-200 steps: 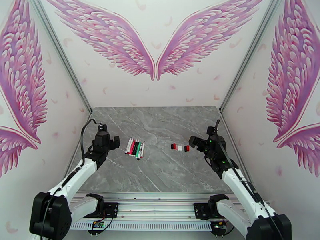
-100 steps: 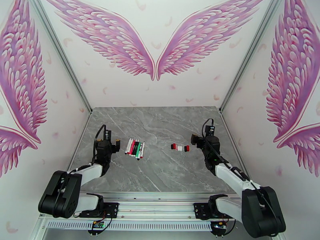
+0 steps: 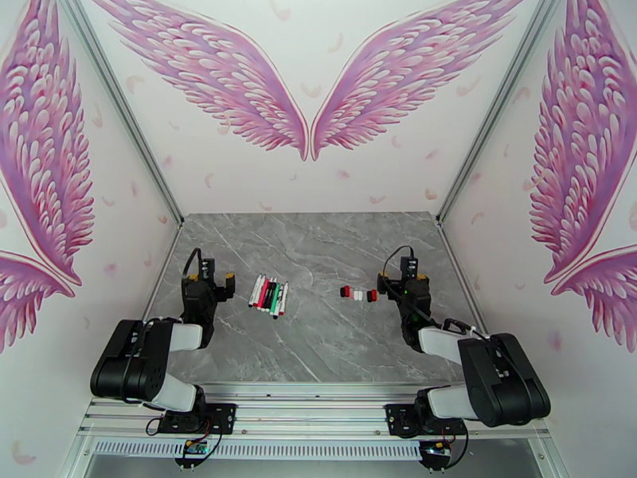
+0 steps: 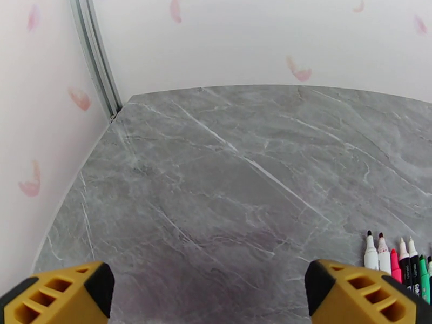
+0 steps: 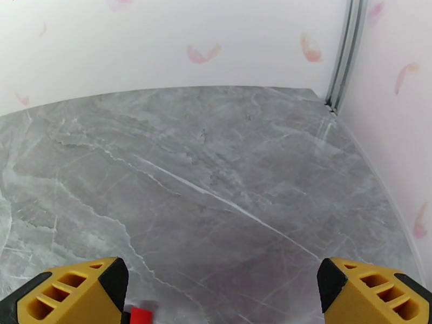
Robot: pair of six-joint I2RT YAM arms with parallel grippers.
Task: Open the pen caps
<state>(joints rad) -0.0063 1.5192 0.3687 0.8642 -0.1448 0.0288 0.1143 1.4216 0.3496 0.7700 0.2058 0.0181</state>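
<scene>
Pen caps: small short plastic pen caps (image 3: 358,295) lie in a tight row on the table at 3 o'clock from its centre. Red, black and white show.
Red cap: in the right wrist view one red cap (image 5: 141,315) sits at 7 o'clock, just beside a yellow finger.
Pens: slim marker pens (image 3: 269,295) with white, red, black and green barrels lie side by side at 9 o'clock from centre, tips bare, well apart from the caps.
Right gripper: right gripper (image 5: 221,292) sits at 3 o'clock of the caps, jaws spread wide, holding nothing.
Left gripper: left gripper (image 4: 210,295) sits at 9 o'clock of the pens, jaws spread wide, holding nothing.
Table: grey marble-patterned tabletop (image 3: 318,248).
</scene>
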